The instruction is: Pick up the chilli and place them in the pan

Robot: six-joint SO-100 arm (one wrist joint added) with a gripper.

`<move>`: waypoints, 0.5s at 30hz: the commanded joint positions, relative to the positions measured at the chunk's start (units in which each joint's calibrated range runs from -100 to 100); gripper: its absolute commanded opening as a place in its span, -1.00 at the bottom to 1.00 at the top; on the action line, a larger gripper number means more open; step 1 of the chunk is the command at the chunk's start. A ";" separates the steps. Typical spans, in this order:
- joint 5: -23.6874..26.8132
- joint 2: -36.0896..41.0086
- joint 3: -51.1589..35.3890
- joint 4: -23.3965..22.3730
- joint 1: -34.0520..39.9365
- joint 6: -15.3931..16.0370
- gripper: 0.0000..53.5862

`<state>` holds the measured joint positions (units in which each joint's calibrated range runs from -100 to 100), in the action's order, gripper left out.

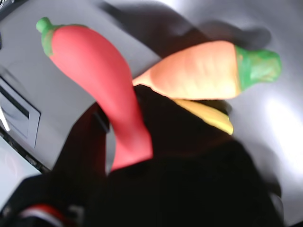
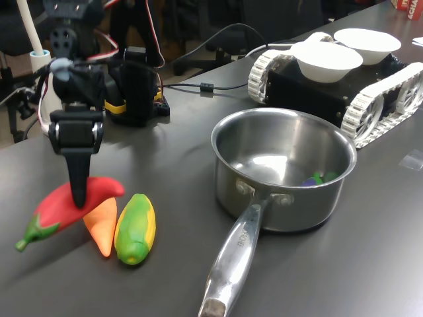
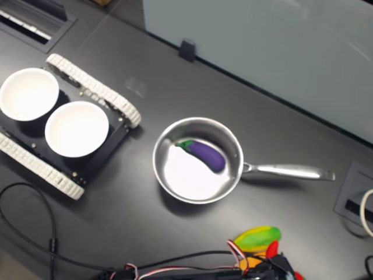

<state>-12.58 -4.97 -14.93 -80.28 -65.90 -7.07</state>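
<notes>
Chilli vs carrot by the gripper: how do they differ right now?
Colour: the chilli is glossy red, the carrot matte orange.
Shape: the chilli is long and curved; the carrot is a shorter, straight cone.
Contact: the gripper holds the chilli up off the table; the carrot is not gripped.
Shared: both are toy vegetables with green stem ends, outside the pan.

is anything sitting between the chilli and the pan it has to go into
Yes. In the first exterior view the carrot and the corn lie beside the chilli on its pan side. The end effector is already at the chilli.
</notes>
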 commanded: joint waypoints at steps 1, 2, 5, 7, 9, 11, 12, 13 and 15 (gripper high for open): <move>1.27 8.89 -4.47 -1.38 1.68 1.69 -1.00; 1.56 9.73 -4.10 -1.47 2.25 1.69 -1.00; 2.10 12.85 -2.29 -1.30 4.08 1.78 -1.00; 2.25 14.71 -1.20 -1.30 5.00 2.53 -1.00; 2.30 16.40 -0.47 -1.21 5.35 4.13 -1.00; 2.34 17.83 0.08 -1.21 5.46 5.89 -1.00; 2.15 18.50 0.62 -1.21 5.46 7.07 -1.00; 2.00 19.10 1.62 -0.79 5.58 8.33 -1.00; 2.30 19.94 4.62 0.83 6.95 8.67 -1.00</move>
<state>-10.77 8.50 -11.13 -81.13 -61.50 -0.55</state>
